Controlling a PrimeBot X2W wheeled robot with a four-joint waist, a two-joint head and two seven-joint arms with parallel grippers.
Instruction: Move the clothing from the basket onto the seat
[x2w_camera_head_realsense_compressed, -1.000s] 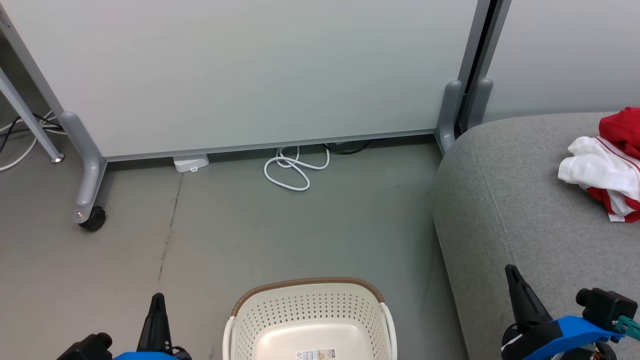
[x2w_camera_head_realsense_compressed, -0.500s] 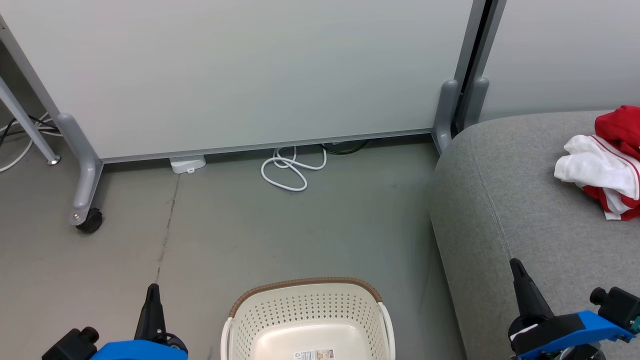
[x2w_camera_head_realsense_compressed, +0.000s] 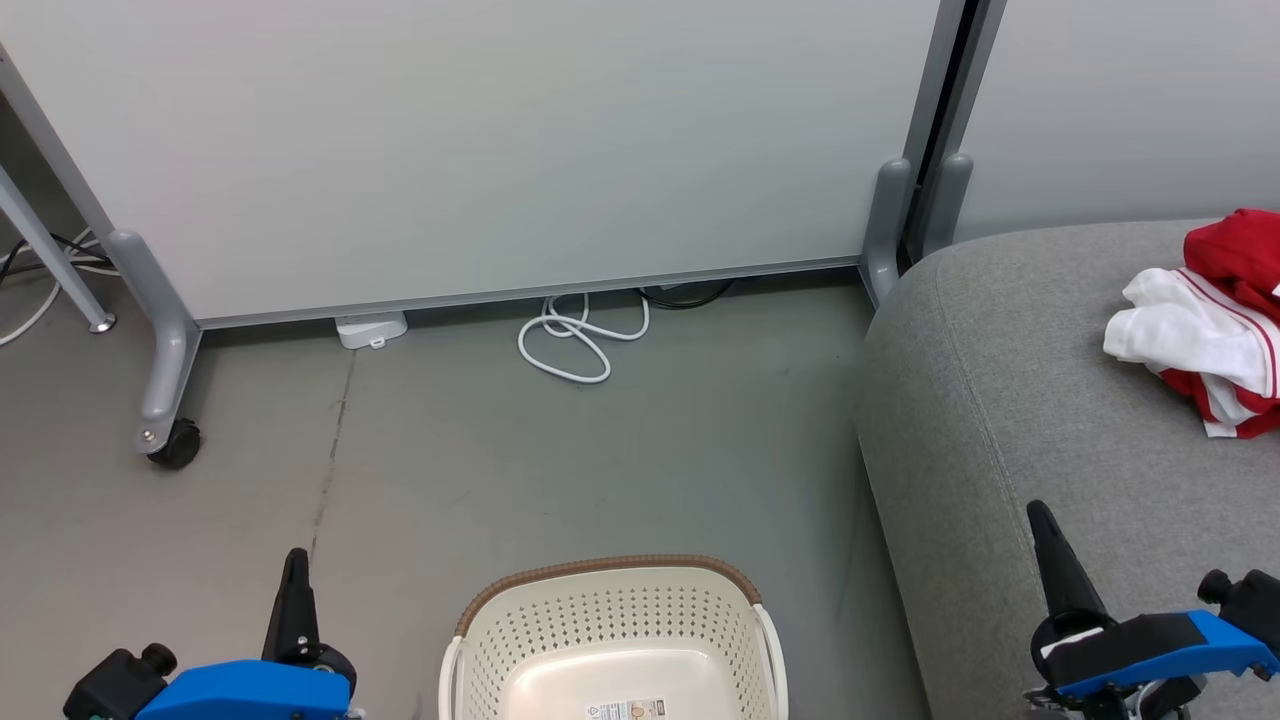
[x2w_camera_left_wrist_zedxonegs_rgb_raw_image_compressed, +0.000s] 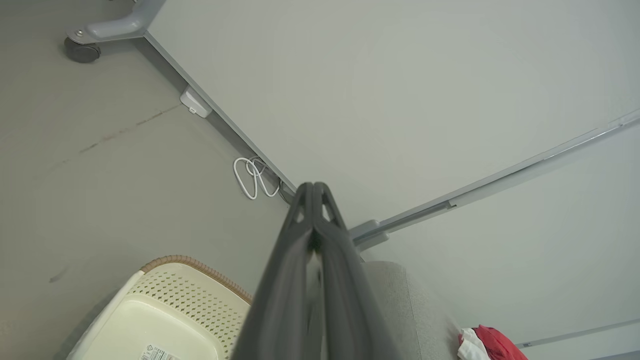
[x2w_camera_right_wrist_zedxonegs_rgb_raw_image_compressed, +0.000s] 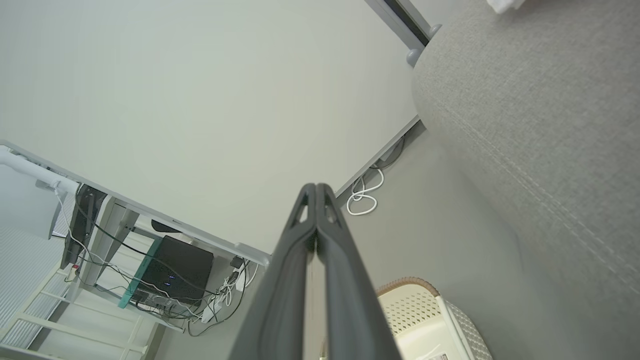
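Observation:
The red and white clothing (x2w_camera_head_realsense_compressed: 1215, 325) lies bunched on the grey sofa (x2w_camera_head_realsense_compressed: 1010, 400) at the right, and the left wrist view catches it as clothing (x2w_camera_left_wrist_zedxonegs_rgb_raw_image_compressed: 487, 345) at the bottom right. The cream basket (x2w_camera_head_realsense_compressed: 610, 640) with its brown rim sits on the floor at bottom centre, with only a label on its bottom. My left gripper (x2w_camera_head_realsense_compressed: 295, 560) is at the lower left beside the basket, shut, nothing in it. My right gripper (x2w_camera_head_realsense_compressed: 1040, 515) hangs over the sofa's front edge, shut and empty. Both wrist views show the fingers pressed together: left gripper (x2w_camera_left_wrist_zedxonegs_rgb_raw_image_compressed: 314, 187), right gripper (x2w_camera_right_wrist_zedxonegs_rgb_raw_image_compressed: 316, 187).
A pale partition panel (x2w_camera_head_realsense_compressed: 480, 140) on grey wheeled feet (x2w_camera_head_realsense_compressed: 165, 440) stands across the back. A coiled white cable (x2w_camera_head_realsense_compressed: 575, 340) and a small white box (x2w_camera_head_realsense_compressed: 370, 328) lie at its base. A desk with cables and a dark box (x2w_camera_right_wrist_zedxonegs_rgb_raw_image_compressed: 175, 270) is off to the left.
The camera has shifted a little, so the scene slid left. Both grippers have turned and drifted outward, showing more of their blue bodies. The clothing and basket have stayed put.

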